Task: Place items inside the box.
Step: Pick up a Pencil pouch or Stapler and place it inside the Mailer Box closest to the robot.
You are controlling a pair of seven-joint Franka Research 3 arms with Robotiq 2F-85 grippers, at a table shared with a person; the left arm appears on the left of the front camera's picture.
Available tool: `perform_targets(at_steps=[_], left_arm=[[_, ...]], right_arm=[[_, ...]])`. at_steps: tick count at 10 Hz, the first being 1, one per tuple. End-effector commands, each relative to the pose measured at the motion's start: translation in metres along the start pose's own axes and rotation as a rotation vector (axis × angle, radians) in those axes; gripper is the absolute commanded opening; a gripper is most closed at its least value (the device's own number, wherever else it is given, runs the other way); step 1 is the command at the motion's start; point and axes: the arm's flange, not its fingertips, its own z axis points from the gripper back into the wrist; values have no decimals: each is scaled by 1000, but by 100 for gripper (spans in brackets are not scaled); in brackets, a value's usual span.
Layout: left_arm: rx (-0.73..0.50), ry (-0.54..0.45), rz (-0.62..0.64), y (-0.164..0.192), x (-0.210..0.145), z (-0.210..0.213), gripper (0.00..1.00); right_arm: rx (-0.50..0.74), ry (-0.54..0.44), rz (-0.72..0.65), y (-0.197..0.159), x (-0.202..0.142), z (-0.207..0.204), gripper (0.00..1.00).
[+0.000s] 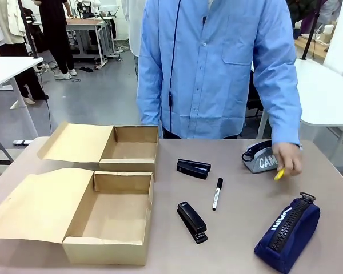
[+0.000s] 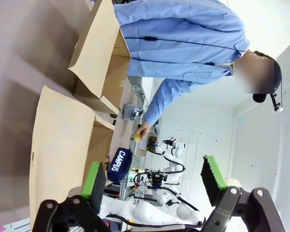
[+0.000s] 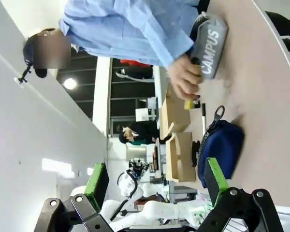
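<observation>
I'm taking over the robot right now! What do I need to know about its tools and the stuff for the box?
Left tool: open, holding nothing.
Right tool: open, holding nothing.
Larger box, nearest the robot on its left: flap open, nothing inside.
Still outside it: far stapler, near stapler, marker beside them, navy pouch at the robot's right.
Person's hand is at a grey pouch.
Done: nothing packed. Left: all four items.
</observation>
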Motion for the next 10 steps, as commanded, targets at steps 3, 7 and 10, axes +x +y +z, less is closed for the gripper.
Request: perform_targets(at_steps=[3, 7, 10], left_arm=[[-7, 10, -21, 1, -2, 3, 100], [-7, 10, -21, 1, -2, 3, 100], [-7, 10, -21, 1, -2, 3, 100]], right_arm=[[-93, 117, 124, 34, -2, -54, 100], [-402, 479, 375, 92, -111, -222, 100], [-527, 616, 543, 101, -216, -331, 100]])
